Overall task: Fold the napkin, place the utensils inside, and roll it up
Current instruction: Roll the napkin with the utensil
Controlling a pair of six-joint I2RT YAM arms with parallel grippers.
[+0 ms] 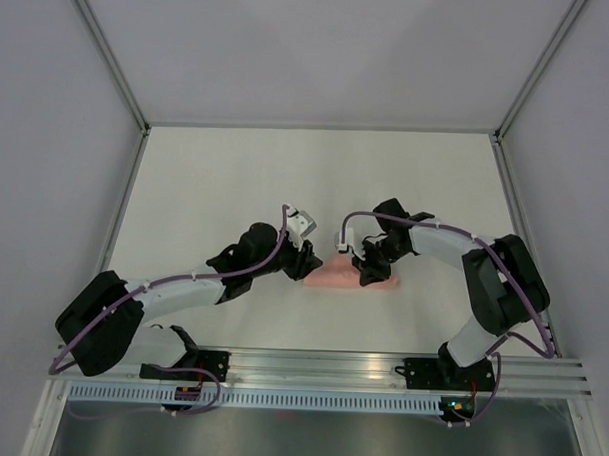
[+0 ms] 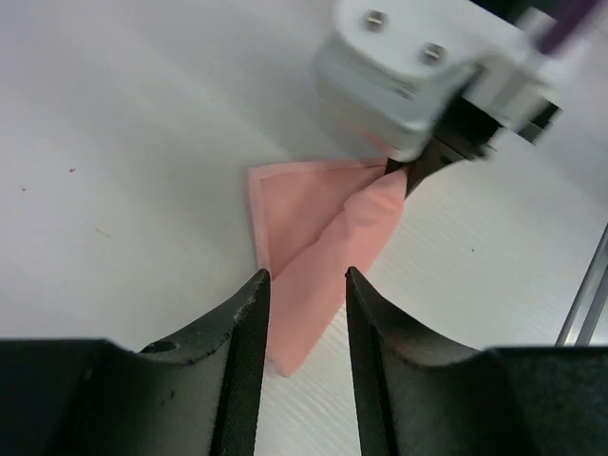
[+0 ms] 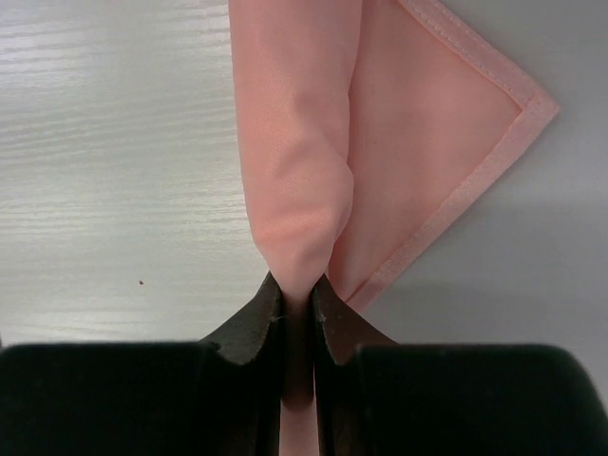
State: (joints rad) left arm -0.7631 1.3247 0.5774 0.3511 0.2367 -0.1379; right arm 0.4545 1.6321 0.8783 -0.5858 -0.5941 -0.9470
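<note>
One napkin (image 3: pixel 294 142) end pinched in right gripper (image 3: pixel 296 296) jaws, for tension; left gripper (image 2: pixel 306 280) jaws part open, above the other end.

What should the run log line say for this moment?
napkin: folded, partly rolled | right fingers: shut on napkin's ridge | left fingers: part open, above its other end | utensils: none in view

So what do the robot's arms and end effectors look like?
The left arm and right arm match: white links, bulky black joints, a purple cable along each. The left end effector and right end effector have two black tapered fingers.
</note>
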